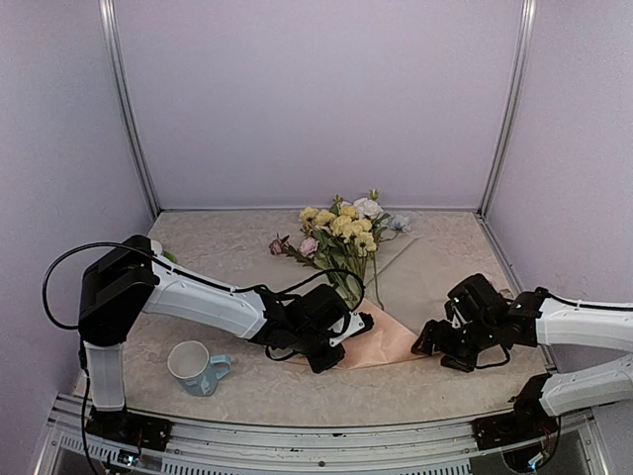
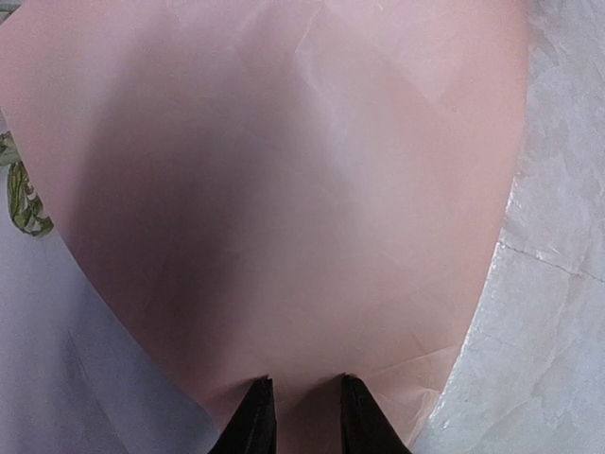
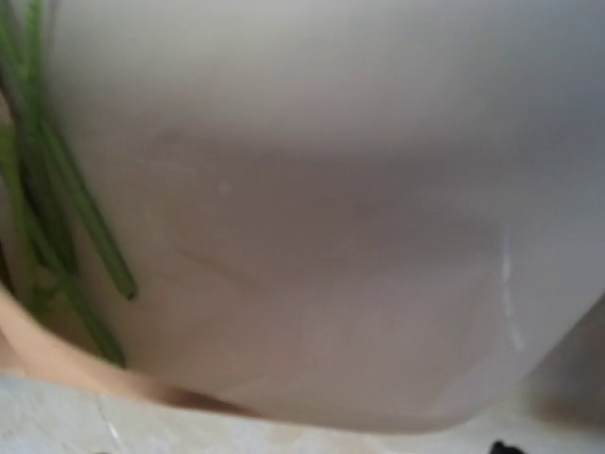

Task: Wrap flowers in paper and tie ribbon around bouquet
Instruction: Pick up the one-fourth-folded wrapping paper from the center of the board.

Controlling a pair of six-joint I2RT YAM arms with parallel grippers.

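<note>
Now the left gripper (image 2: 305,381) rests at the paper (image 2: 284,189) edge; the right gripper (image 1: 427,341), open, sits beside its other edge.

The marbled desk (image 1: 247,242) carries the paper (image 1: 394,341) between left gripper (image 1: 362,322) and right gripper (image 1: 427,342), flowers (image 1: 341,233) beyond both, and a mug (image 1: 196,366) outboard of the left gripper.

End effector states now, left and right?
Left end effector: part open at the paper edge.
Right end effector: open.
</note>
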